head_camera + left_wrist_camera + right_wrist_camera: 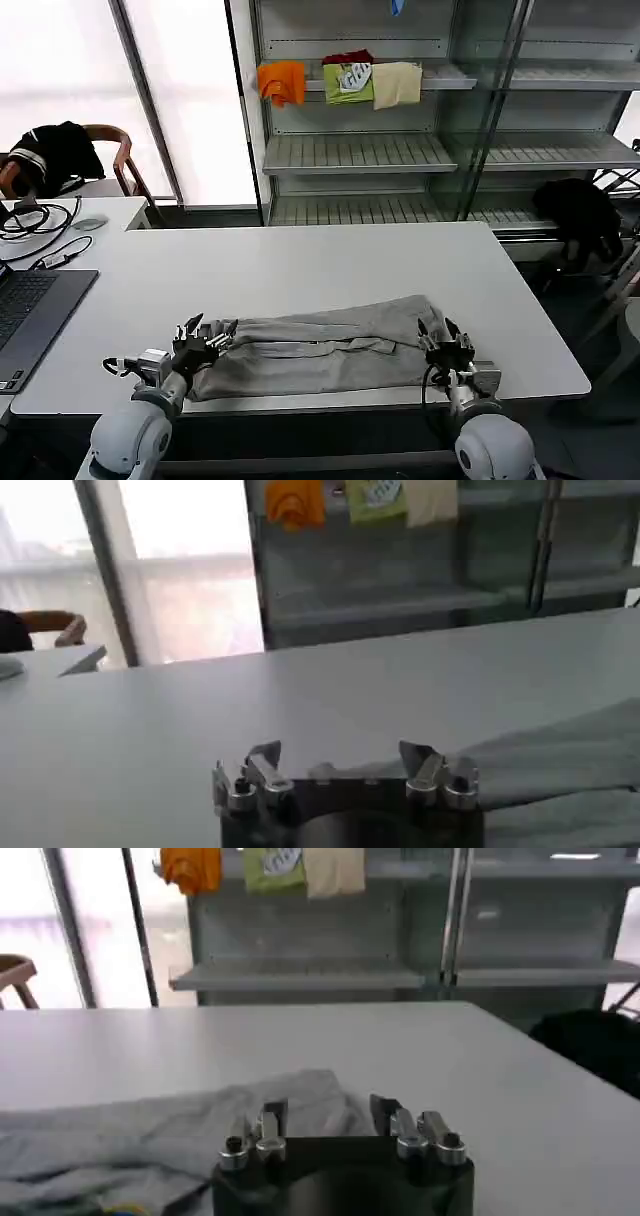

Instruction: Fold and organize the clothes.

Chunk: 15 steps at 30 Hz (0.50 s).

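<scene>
left pincer and right pincer spread wide, empty, at grey shirt ends.

Plenty of open counter past the grey shirt, all the way back. Only clutter is off to the robot's left: laptop and cables at that edge.
</scene>
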Each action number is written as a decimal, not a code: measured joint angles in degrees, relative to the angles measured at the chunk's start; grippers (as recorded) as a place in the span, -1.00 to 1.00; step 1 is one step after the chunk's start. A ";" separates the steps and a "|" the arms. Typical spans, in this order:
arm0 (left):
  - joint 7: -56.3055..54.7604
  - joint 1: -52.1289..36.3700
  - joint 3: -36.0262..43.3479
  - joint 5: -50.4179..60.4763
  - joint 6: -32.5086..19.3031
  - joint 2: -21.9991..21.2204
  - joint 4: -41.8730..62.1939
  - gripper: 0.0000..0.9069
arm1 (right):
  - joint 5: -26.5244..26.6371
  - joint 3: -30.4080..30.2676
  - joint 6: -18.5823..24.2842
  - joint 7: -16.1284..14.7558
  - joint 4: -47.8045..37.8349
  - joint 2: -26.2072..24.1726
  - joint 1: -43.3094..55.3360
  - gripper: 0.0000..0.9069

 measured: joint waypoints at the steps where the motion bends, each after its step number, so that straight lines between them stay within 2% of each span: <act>1: -0.10 0.18 -0.24 -0.09 0.14 -0.23 -0.02 1.00 | 0.26 0.32 -0.11 0.01 0.53 -0.25 0.12 1.00; 15: -1.19 1.14 -2.04 -1.87 0.97 -4.28 1.71 1.00 | 2.42 0.93 -1.26 0.53 3.70 -3.45 1.02 1.00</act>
